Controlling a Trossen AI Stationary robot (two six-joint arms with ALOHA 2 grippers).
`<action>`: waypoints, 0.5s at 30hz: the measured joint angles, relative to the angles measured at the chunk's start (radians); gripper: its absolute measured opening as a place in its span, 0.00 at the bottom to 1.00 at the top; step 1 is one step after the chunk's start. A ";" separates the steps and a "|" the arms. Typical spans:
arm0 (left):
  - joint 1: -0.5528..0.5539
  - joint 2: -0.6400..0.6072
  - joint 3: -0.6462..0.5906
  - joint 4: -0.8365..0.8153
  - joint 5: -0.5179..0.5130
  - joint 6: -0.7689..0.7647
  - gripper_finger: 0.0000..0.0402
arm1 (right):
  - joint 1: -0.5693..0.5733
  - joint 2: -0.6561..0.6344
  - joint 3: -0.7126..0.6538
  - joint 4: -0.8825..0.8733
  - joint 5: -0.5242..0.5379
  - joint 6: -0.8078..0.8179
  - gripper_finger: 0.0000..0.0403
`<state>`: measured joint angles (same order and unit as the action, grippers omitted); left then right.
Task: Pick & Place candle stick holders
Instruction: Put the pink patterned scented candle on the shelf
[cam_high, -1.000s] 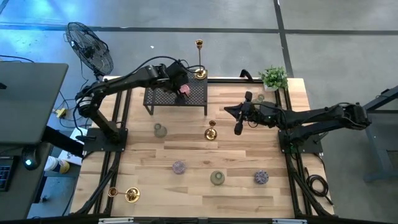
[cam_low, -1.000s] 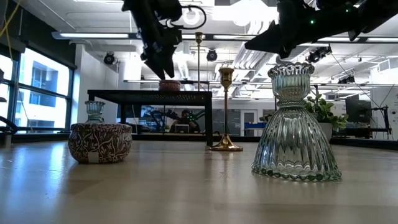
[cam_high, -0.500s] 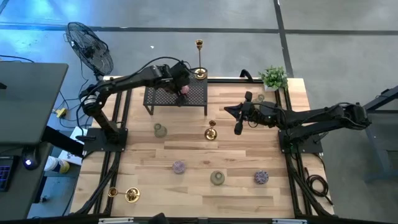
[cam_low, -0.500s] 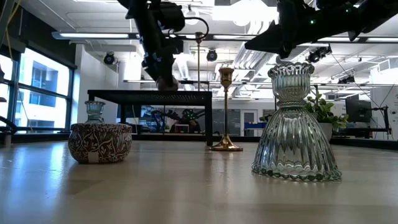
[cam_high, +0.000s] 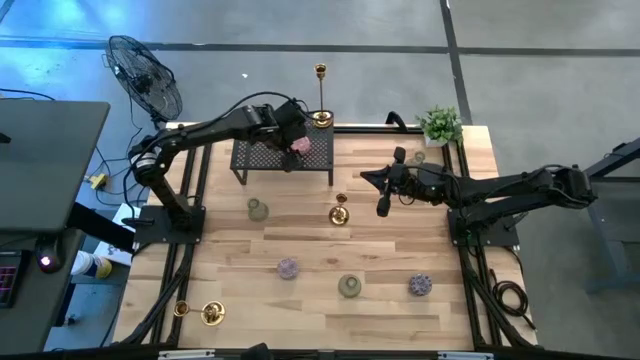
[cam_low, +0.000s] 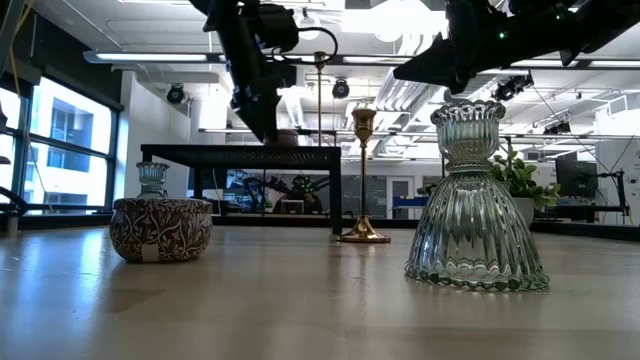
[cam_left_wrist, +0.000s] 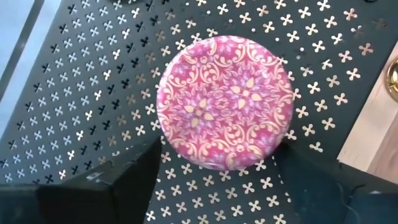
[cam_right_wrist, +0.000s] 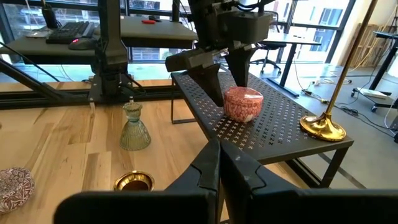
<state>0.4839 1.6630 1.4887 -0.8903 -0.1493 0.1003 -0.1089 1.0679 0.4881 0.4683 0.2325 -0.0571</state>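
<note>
Presently the left gripper hangs over the black perforated metal rack at the table's 12 o'clock edge; its fingers stand apart, one on either side of a small squat round holder with a pink floral-patterned lid, which sits on the rack's top toward the 3 o'clock end; contact between fingers and holder cannot be confirmed. A tall slender gold candlestick stands on the rack's corner at 1 o'clock of that holder. The right gripper hovers above the wooden table at roughly 2 o'clock from table centre, its fingers closed together and holding nothing. A second gold candlestick stands upright near the centre, at 9 o'clock of the right gripper and apart from it; a third gold candlestick stands upright near the 7 o'clock corner. A pale green ribbed glass holder stands at 10 o'clock of centre; a purple patterned squat holder, another pale green holder and a further purple holder form a loose row toward 6 o'clock. A small green potted plant occupies the 1 o'clock corner.
</note>
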 joint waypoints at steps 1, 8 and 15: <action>0.000 0.000 0.000 0.004 0.000 0.001 0.70 | 0.000 0.000 0.000 0.000 0.000 0.000 0.00; 0.000 -0.001 0.000 0.046 -0.001 0.001 0.59 | 0.000 0.000 0.000 0.000 0.000 -0.003 0.00; 0.000 0.004 0.000 0.112 0.005 0.006 0.56 | 0.000 0.000 0.000 0.000 0.000 -0.003 0.00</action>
<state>0.4843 1.6669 1.4891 -0.7785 -0.1448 0.1063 -0.1089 1.0683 0.4881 0.4680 0.2325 -0.0601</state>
